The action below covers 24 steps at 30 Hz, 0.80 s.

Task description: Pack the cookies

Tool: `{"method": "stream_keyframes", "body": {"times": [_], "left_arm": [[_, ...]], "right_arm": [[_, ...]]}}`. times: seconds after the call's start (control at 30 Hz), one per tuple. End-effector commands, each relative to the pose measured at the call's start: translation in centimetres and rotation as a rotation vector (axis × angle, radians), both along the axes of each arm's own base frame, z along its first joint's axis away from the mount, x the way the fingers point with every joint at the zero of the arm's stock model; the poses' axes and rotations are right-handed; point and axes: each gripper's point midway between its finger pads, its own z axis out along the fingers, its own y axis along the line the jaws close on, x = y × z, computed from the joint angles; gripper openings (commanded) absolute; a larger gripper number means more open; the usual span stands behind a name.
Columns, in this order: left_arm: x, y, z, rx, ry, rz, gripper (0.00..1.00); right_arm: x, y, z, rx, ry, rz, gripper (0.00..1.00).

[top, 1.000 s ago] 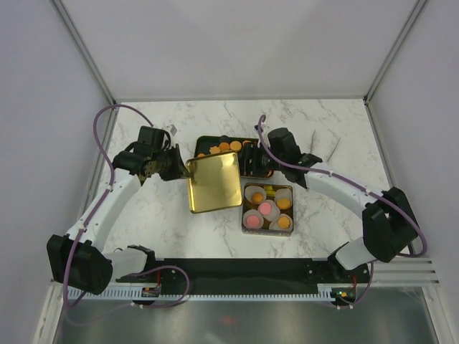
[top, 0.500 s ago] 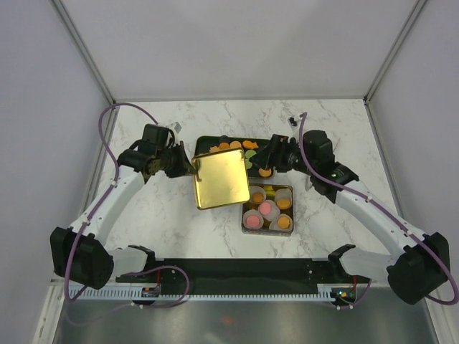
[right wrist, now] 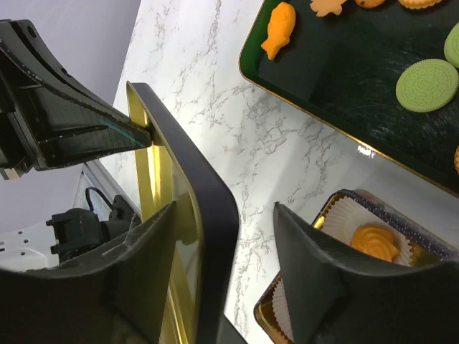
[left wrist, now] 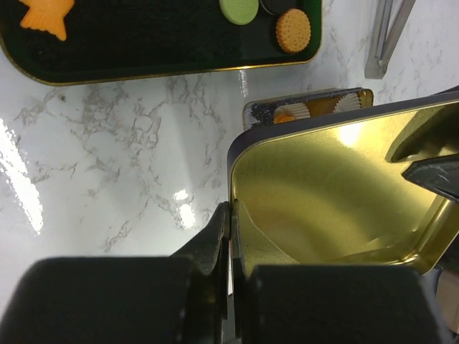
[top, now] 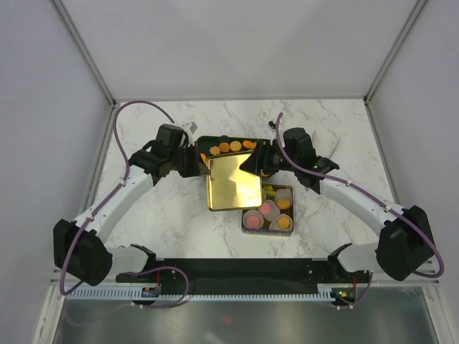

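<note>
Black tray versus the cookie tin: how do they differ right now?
The black tray holds loose cookies lying flat on its dark floor; the tin holds them in white paper cups. The tray shows much bare floor; the tin's visible part is crowded with cups. The tray is wider and lies farther from the arm bases; the tin is nearer. Both are gold-rimmed and rest on the marble table.

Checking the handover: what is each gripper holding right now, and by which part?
The left gripper pinches the gold lid by its rim. The right gripper straddles the rim on the lid's other side, open, not gripping.
</note>
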Motion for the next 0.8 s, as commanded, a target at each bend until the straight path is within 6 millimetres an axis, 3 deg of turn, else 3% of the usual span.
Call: {"method": "stream_keyframes", "body": {"times": [0.0, 0.07, 0.13, 0.23, 0.27, 0.37, 0.4, 0.47, 0.57, 0.6, 0.63, 0.77], "left_arm": [[1.1, -2.0, 1.4, -0.048, -0.064, -0.001, 0.02], [1.4, -1.9, 1.3, -0.03, -0.089, 0.01, 0.03], [1.5, -1.8, 1.5, -0.023, -0.115, 0.01, 0.09], [1.8, -1.4, 2.2, -0.014, -0.181, 0.016, 0.39], [1.9, -1.2, 2.6, -0.01, -0.204, 0.017, 0.61], [2.4, -0.3, 4.9, 0.015, -0.321, 0.019, 0.84], [2.4, -0.2, 6.6, 0.005, -0.389, 0.011, 0.86], [2.0, -0.2, 8.3, 0.021, -0.495, -0.038, 0.88], [0.3, -1.1, 11.6, 0.024, -0.682, -0.112, 0.89], [-0.9, -2.3, 12.0, 0.017, -0.719, -0.163, 0.89], [-1.4, -2.3, 12.9, 0.048, -0.794, -0.184, 0.9], [-4.6, -5.6, 12.7, 0.187, -0.957, -0.332, 0.91]], "right_arm": [[0.7, 1.0, 2.9, 0.055, -0.053, 0.032, 0.55], [0.8, 0.7, 3.0, 0.043, -0.052, 0.016, 0.47], [0.6, 0.7, 3.4, 0.046, -0.048, 0.016, 0.3], [0.6, 0.7, 4.0, 0.055, -0.036, 0.014, 0.06], [0.4, 0.8, 4.3, 0.066, -0.024, 0.019, 0.01], [1.0, 0.6, 5.1, 0.085, 0.001, 0.0, 0.0], [1.1, 0.5, 5.2, 0.093, 0.012, 0.003, 0.0], [2.0, 0.0, 5.9, 0.112, 0.037, -0.012, 0.0], [3.7, -0.8, 6.5, 0.133, 0.102, -0.032, 0.0], [4.4, -0.9, 5.8, 0.127, 0.129, -0.043, 0.0], [5.3, -1.3, 6.7, 0.143, 0.126, -0.056, 0.0], [6.7, -1.2, 6.6, 0.168, 0.18, -0.063, 0.0]]}}
